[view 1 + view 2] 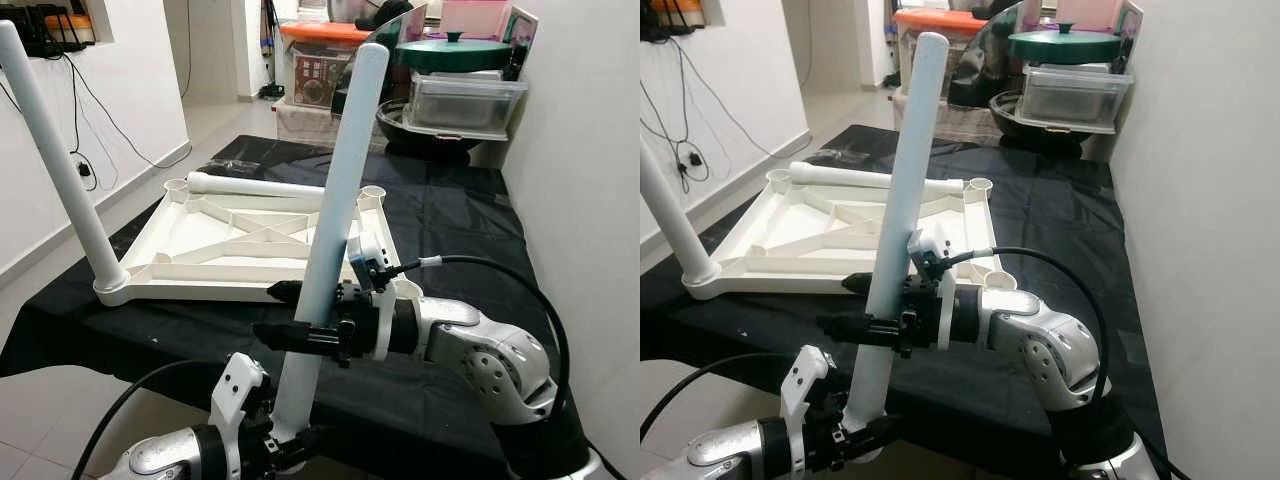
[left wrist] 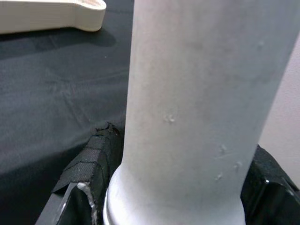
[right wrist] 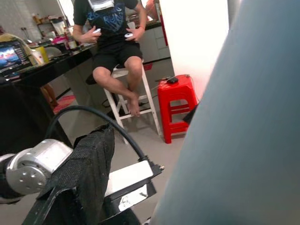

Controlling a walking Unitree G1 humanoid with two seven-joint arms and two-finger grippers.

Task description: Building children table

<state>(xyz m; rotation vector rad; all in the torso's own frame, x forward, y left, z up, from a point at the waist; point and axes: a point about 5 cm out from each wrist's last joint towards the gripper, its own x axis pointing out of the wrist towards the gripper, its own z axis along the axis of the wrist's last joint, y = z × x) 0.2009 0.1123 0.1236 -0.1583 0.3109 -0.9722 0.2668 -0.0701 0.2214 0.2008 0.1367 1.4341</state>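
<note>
Left gripper [image 1: 275, 445]: closed on base of leg [image 1: 335, 215], held upright. Right gripper [image 1: 300, 325]: open around mid-leg. Tabletop [image 1: 190, 235]: upside down on cloth [image 1: 450, 215], beyond; one leg fitted [image 1: 60, 165], one loose [image 1: 255, 185]. Advice: keep vertical, centre over near-right socket [image 1: 998, 280], then press straight down.

You have a black cloth [image 1: 450, 215] over the work surface. At the far right stands a clear lidded container [image 1: 465, 100] with a green pot lid [image 1: 455, 50] above it. At far centre sits an orange-lidded bin [image 1: 322, 65]. Cables [image 1: 85, 100] hang on the left wall. Behind, a person [image 3: 112, 42] sits on a white stool [image 3: 133, 101] beside a red stool [image 3: 176, 105].
</note>
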